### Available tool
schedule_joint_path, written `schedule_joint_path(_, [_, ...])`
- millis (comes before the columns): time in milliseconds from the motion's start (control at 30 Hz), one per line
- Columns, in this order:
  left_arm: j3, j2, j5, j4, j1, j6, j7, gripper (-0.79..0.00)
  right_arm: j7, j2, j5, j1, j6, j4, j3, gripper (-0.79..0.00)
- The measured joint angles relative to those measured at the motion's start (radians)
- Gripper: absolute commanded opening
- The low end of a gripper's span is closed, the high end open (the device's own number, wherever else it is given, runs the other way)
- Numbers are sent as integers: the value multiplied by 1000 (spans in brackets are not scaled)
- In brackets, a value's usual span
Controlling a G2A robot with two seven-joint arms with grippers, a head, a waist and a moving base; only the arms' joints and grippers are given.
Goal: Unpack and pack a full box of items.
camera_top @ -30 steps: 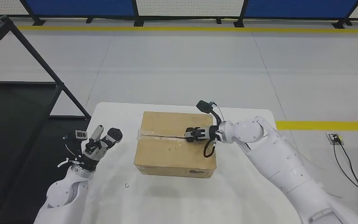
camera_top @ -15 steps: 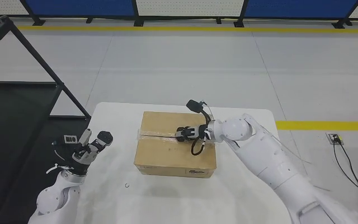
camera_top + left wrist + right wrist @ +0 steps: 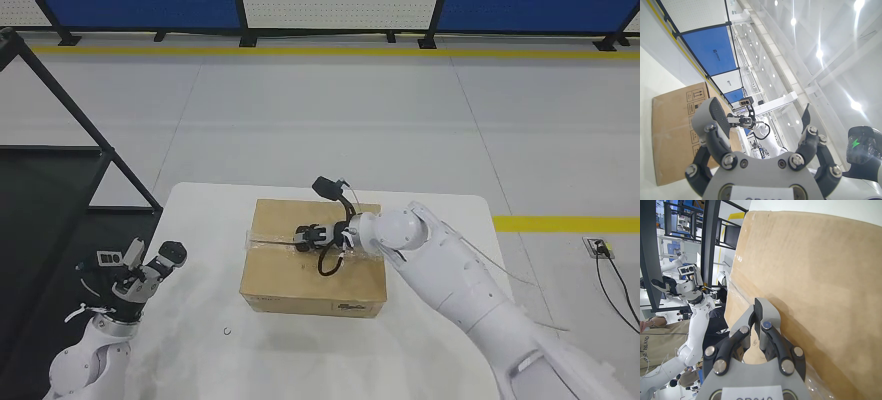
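One brown corrugated cardboard box sits near the middle of the white cloth-covered table. It is a plain rectangular carton with matte, faintly mottled sides, and its top flaps are closed. A single strip of clear glossy tape runs along the centre seam of the lid and wrinkles where it folds over the box's edge. One side of the carton carries a column of small black printed panels.

There are two claws. The right claw lies low over the lid, at the taped seam. Its grey metal fingers are clenched, with the black textured pads pressed together and nothing visible between them. It rests against or just above the cardboard; I cannot tell which.

The left claw is off the box, out by the table's left edge and well apart from the carton. It is released, its two fingers spread wide with dimpled black rubber pads, and it holds nothing.

One small dark curled scrap lies on the cloth near the table's front, too small to identify.
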Motion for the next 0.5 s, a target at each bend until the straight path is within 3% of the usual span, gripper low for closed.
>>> schedule_joint_path(500, [-19,1,-35,28,31,-25,4,0,-7,-122,27,57,-48,149,-54,-785])
